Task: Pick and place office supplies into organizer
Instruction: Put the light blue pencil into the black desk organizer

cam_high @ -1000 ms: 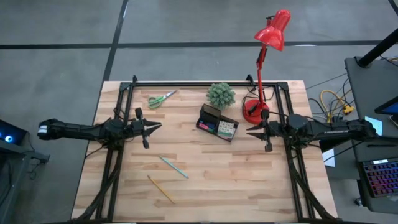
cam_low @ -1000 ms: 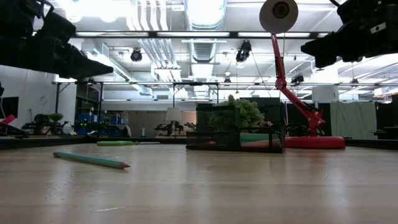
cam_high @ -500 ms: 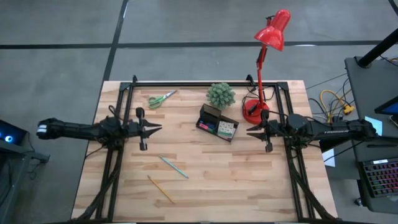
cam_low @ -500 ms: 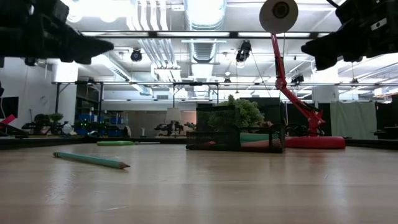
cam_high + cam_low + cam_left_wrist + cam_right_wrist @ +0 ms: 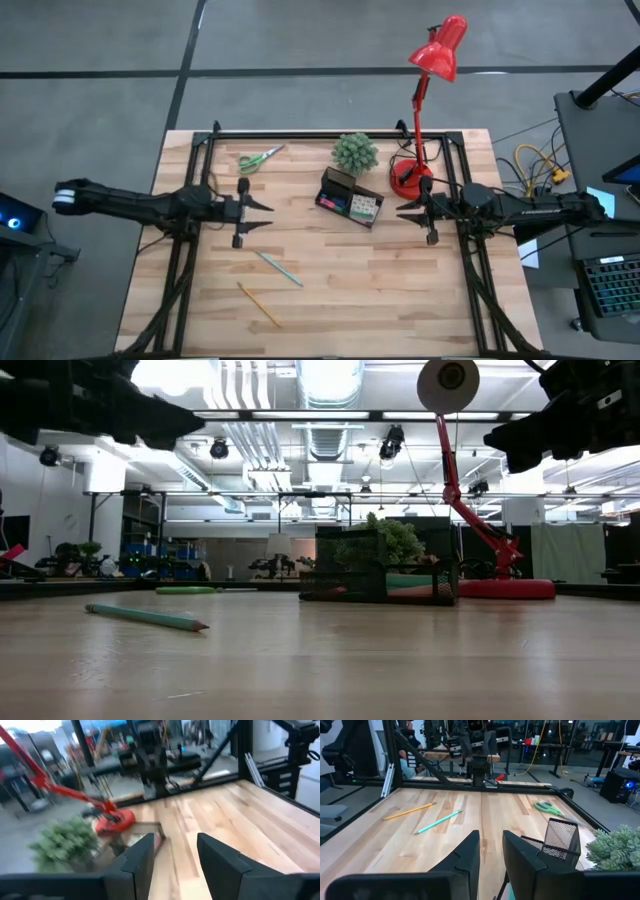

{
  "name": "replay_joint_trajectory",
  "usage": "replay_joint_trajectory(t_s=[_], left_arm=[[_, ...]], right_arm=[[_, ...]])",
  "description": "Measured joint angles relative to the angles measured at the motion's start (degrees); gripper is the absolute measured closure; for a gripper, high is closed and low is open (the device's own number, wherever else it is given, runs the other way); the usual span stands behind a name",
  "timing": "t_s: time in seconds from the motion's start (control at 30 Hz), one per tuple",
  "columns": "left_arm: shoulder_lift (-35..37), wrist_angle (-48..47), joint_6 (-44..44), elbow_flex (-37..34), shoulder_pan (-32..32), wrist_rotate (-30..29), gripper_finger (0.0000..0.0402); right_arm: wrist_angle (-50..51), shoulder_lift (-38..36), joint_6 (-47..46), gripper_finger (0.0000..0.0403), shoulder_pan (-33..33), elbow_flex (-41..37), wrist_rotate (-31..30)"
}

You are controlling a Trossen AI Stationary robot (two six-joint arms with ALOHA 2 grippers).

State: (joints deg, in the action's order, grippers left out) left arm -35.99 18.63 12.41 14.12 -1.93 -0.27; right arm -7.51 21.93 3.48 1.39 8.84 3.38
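Scissors (image 5: 261,158): green-handled, lying flat in the upper left of the worktop (image 5: 330,300); stiff metal blades and light handles; likely best taken across the closed blades near the pivot, since the loops would tip.
Left tool (image 5: 262,210): left of centre in the high view, hovering above the wood, holding nothing; its fingers (image 5: 140,857) stand apart with a clear gap in the left wrist view.
Yellow pencil (image 5: 259,304): lower left of centre, lying flat; thin, light and rigid, apt to roll; a pinch across its middle looks safest.
Teal pen (image 5: 279,268): just above the pencil, apart from it, below the left tool; slim and probably smooth, so it may slip or roll; its mid-length is the place to take hold.
Organizer (image 5: 351,198): black mesh tray at the centre, with coloured small pieces already inside; light, so a hard push could shift it.
Right tool (image 5: 405,211): right of centre, empty, hovering; fingers set close with a narrow gap between them.
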Motion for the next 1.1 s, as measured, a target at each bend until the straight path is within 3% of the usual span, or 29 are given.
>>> replay_joint_trajectory(t_s=[0.4, 0.7, 0.83, 1.1], left_arm=[[-13.92, -0.36, -1.07, 9.93, 0.02, 5.30, 0.0262], [-20.14, -13.97, -7.61, 14.31, 0.02, 5.29, 0.0262], [-22.97, -14.81, -12.90, 15.79, -0.04, 5.44, 0.0262], [-27.74, -15.18, -14.34, 18.57, -0.98, 12.54, 0.0262]], right_arm=[[0.00, 0.00, -0.02, 0.0339, 0.00, 0.02, 0.00], [0.00, 0.00, -0.02, 0.0327, 0.00, 0.04, -0.02], [0.00, 0.00, -0.01, 0.0323, 0.00, 0.04, 0.00], [0.01, 0.00, 0.01, 0.0333, 0.00, 0.04, -0.02]])
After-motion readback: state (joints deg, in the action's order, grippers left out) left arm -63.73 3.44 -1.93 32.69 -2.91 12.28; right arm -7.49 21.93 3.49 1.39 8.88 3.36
